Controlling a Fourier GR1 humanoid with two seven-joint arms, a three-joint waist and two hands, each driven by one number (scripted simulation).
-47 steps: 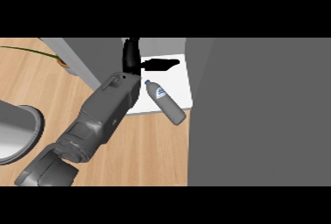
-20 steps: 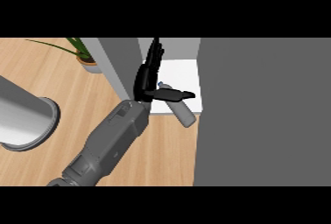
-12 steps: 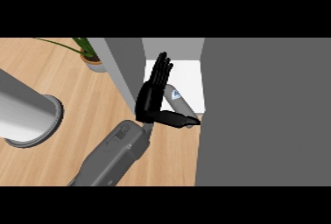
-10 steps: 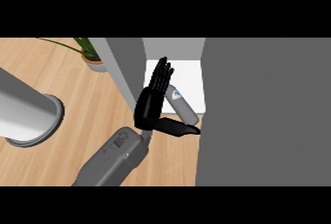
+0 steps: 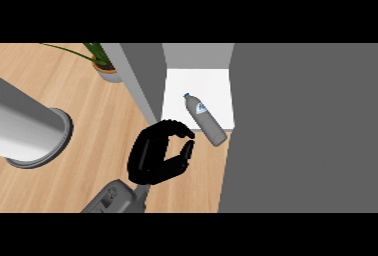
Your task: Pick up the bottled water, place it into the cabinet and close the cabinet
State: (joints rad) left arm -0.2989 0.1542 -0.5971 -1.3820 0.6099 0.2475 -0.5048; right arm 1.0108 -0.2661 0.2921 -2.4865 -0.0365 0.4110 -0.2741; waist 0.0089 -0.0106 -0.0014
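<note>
The bottle [image 5: 204,120] lies tilted on the white cabinet [image 5: 198,82] floor, upper centre, its base poking past the front edge. A plant [image 5: 102,62] stands upper left, a grey cylinder [image 5: 26,132] at left. My hand [image 5: 157,154], just lower left of the bottle, is curled and holds nothing; moments ago it was beside the bottle with fingers straight.

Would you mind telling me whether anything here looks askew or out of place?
The bottled water lies on its side, slanted across the cabinet's white shelf, its base overhanging the front edge. The hand is off it, fingers curled.
</note>
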